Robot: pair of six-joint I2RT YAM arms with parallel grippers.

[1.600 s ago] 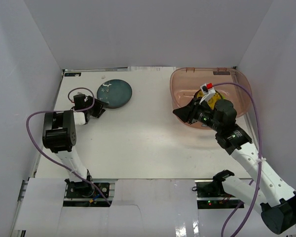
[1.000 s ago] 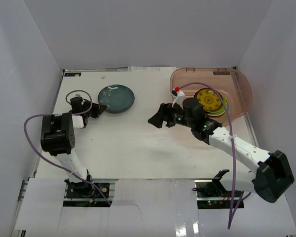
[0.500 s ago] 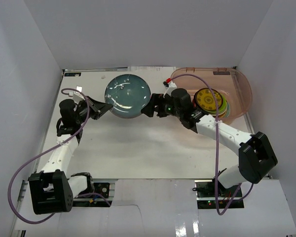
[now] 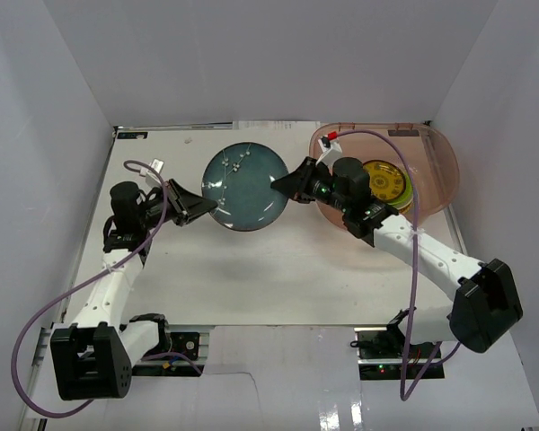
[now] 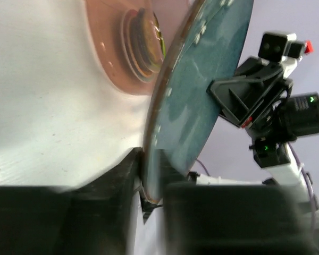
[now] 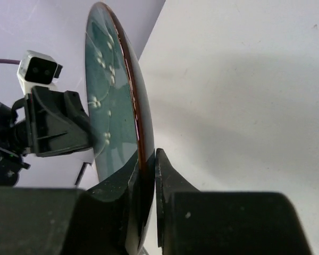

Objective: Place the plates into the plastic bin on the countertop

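Right of teal plate (image 5: 202, 90), stacked plates (image 5: 141, 45)

The top camera looks down from above on the whole table (image 4: 251, 269). Each wrist camera sits close, facing the shared teal plate (image 4: 247, 189) from opposite edges.

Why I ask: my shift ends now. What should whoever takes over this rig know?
Left gripper: shut on the teal plate, at its left rim.
Right gripper: shut on the same plate's right rim. The plate is held between both arms, off the countertop, just left of the bin.
Done: a stack of plates lies in the bin, a yellow plate on top.
Left: left gripper lets go and the right carries the teal plate into the bin. It is the only plate seen outside it.
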